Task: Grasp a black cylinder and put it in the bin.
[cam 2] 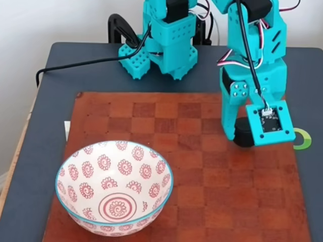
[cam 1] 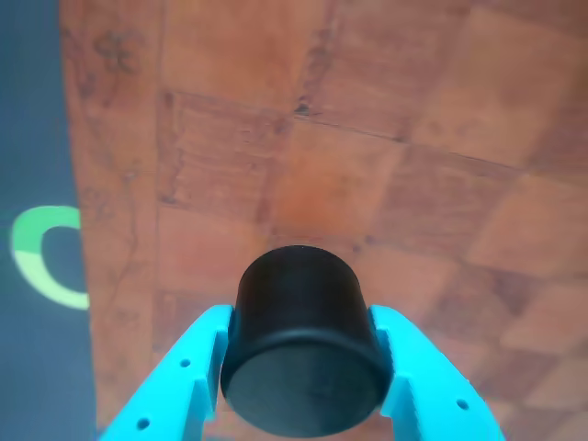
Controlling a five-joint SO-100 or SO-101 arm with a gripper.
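Here the turquoise gripper (cam 1: 303, 367) clamps the black cylinder (cam 1: 303, 354) between both fingers, apparently lifted just off the checkered board (cam 2: 192, 191), ready to travel toward the bin (cam 2: 75, 214).

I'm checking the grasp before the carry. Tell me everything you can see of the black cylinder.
The black cylinder is short, stubby and matte, with a flat round end facing the other view's camera and a smooth curved side. It sits between the two turquoise fingers of the pincer, which press against its left and right sides. In the fixed view it shows partly, behind the camera mount, over the right part of the brown checkered board, well away from the bowl. Whether it is lifted, I cannot tell.
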